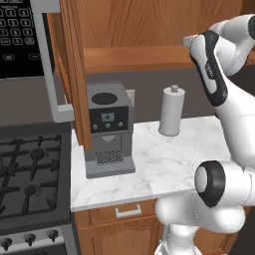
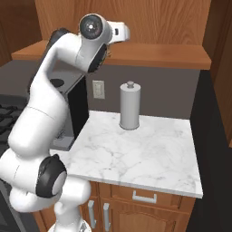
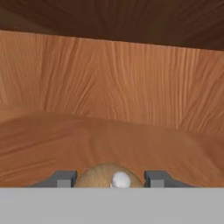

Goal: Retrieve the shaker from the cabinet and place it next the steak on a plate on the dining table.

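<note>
Both fingers (image 3: 65,178) of the end effector (image 3: 110,179) sit partly apart — clamped on the shaker (image 3: 107,177) inside the cabinet (image 3: 109,100).

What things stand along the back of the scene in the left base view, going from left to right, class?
Stove → open cabinet door → coffee machine → paper-towel roll → robot arm.
</note>
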Robot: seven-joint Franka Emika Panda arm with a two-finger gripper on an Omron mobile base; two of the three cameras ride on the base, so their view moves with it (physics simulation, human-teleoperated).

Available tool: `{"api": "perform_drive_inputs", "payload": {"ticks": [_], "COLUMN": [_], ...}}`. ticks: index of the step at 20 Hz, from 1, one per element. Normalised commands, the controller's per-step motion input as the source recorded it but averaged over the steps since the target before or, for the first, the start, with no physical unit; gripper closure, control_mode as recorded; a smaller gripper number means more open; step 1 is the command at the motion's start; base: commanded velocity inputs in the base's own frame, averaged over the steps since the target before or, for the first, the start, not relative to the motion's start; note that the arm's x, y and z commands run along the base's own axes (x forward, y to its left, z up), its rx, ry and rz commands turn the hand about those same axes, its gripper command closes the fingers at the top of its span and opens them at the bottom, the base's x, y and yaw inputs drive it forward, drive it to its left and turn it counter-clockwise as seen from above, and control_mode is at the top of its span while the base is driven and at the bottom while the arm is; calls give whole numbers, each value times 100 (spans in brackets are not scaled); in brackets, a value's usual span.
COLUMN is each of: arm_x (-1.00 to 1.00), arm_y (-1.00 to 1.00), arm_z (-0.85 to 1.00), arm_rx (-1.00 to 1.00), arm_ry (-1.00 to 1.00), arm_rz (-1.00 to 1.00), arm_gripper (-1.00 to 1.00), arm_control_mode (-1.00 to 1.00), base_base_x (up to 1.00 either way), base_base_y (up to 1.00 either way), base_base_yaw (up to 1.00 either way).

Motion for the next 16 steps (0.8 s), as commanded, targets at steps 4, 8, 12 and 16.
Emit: {"api": "perform_drive_inputs", "payload": {"ticks": [4, 8, 12, 16], "arm_x": [-100, -98, -93, -90], "arm_y": [28, 27, 26, 14], "arm_z": [0, 0, 0, 0], "arm_rx": [-7, -5, -5, -6], "arm_ry": [-26, -13, -7, -5], "arm_rz": [16, 19, 23, 19], "arm_gripper": [100, 100, 100, 100], "arm_control_mode": [-100, -100, -100, -100], "base_base_x": [0, 0, 0, 0], "base_base_y": [0, 0, 0, 0], "base_base_yaw": [0, 0, 0, 0]}}
